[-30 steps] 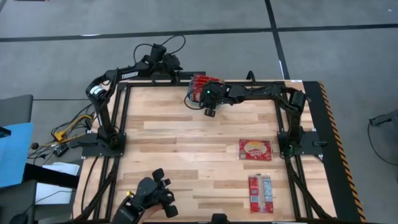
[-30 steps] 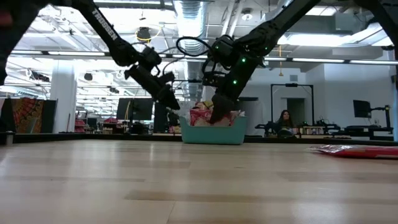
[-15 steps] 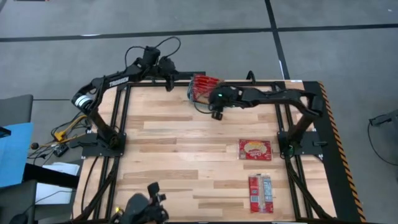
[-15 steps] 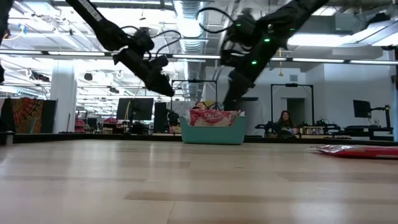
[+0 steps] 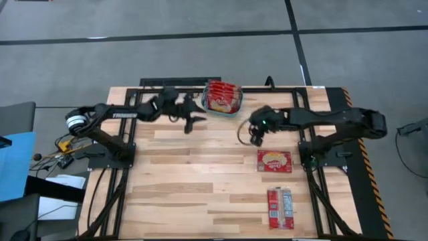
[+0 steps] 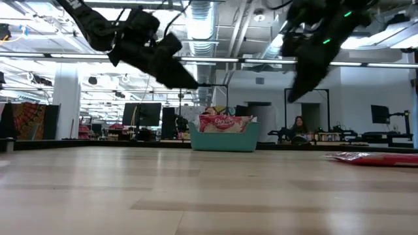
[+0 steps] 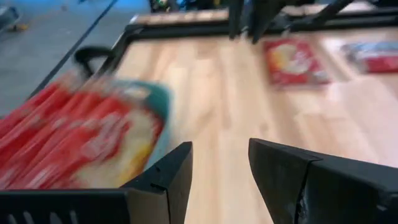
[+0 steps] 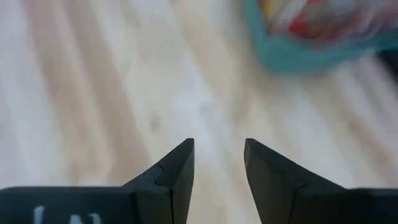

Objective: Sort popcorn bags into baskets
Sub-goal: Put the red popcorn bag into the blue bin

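Note:
The teal basket (image 5: 231,111) stands at the table's far edge, stuffed with several red popcorn bags (image 5: 221,96) that stick up above its rim (image 6: 224,123). Two more red bags lie flat on the table's right half: one (image 5: 274,161) near the middle right, one (image 5: 281,207) by the near edge. My left gripper (image 5: 191,122) hovers open just left of the basket, which shows blurred in its wrist view (image 7: 81,137). My right gripper (image 5: 252,134) hovers open to the right of and nearer than the basket, between it and the closer loose bag. Both are empty.
Bare wood planks lie across the left and middle of the table. Black frame rails (image 5: 127,134) run along the table's left, right and far sides, with arm bases on both sides. In the low view the room beyond holds a seated person (image 6: 300,127).
My right gripper has risen from the basket and swung toward the table's right and near side, ending above bare wood. My left gripper has swung from beyond the far edge toward the near side, to a spot over the table left of the basket. The bags in the basket stay put.

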Available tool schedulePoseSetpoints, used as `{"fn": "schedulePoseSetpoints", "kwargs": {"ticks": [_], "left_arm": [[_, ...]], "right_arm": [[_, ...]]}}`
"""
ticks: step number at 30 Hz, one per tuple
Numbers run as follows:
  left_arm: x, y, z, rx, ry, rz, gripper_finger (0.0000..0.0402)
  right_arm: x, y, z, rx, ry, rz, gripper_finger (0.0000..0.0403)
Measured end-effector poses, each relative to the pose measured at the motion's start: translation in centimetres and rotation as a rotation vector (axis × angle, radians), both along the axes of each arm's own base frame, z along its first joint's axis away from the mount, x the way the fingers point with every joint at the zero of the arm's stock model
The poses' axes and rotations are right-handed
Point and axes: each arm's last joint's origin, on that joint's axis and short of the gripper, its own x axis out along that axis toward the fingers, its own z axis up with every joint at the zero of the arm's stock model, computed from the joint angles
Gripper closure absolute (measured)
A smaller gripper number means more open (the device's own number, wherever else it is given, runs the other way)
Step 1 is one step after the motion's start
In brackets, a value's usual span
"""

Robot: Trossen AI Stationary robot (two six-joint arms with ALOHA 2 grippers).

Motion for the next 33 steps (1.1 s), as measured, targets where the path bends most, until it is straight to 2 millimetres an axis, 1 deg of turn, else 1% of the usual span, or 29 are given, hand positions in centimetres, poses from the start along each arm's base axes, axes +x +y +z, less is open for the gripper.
{"fn": "schedulePoseSetpoints", "kwargs": {"ticks": [2,4,6,8,9,11,13,18,21,23,26,29,31,33], "left_arm": [[1.5,-2.0,0.0,0.016,-0.040,-0.021,0.0253],[2.7,-4.1,-0.5,0.011,-0.039,-0.044,0.0253],[4.2,-5.6,-0.6,0.022,-0.044,-0.048,0.0253],[5.1,-6.4,-0.8,-0.002,-0.034,-0.041,0.0253],[5.8,-6.7,-0.9,-0.012,-0.043,-0.038,0.0252],[6.1,-7.3,-1.4,-0.051,-0.014,-0.048,0.0250],[6.7,-7.9,-1.5,-0.067,-0.028,-0.064,0.0247],[7.0,-9.4,-1.7,-0.107,-0.034,-0.088,0.0239],[7.4,-10.3,-1.4,-0.124,-0.094,-0.060,0.0233],[8.4,-10.6,-1.6,-0.135,-0.150,-0.034,0.0225],[10.9,-10.8,-2.3,-0.156,-0.135,-0.058,0.0208],[13.6,-10.8,-3.1,-0.160,-0.103,-0.083,0.0187],[15.1,-10.8,-3.7,-0.149,-0.064,-0.102,0.0175],[16.7,-10.7,-4.3,-0.124,-0.063,-0.113,0.0166]], "right_arm": [[-0.9,1.3,0.2,0.045,0.041,-0.012,0.0238],[-1.7,2.5,0.4,0.090,0.056,-0.018,0.0240],[-2.3,3.5,0.4,0.136,0.089,-0.040,0.0241],[-3.0,4.4,0.1,0.186,0.148,-0.076,0.0240],[-3.4,4.8,-0.1,0.199,0.187,-0.092,0.0240],[-4.0,5.9,-0.5,0.227,0.247,-0.116,0.0238],[-4.7,6.7,-1.1,0.245,0.296,-0.127,0.0236],[-6.2,8.5,-2.6,0.352,0.343,-0.189,0.0217],[-7.1,9.5,-3.2,0.426,0.374,-0.253,0.0197],[-7.4,10.2,-3.1,0.444,0.368,-0.286,0.0185],[-8.0,11.3,-2.9,0.425,0.327,-0.332,0.0175],[-8.5,12.4,-2.9,0.452,0.312,-0.372,0.0173],[-8.9,13.1,-3.0,0.465,0.327,-0.376,0.0176],[-9.3,13.8,-3.1,0.473,0.339,-0.385,0.0180]]}}
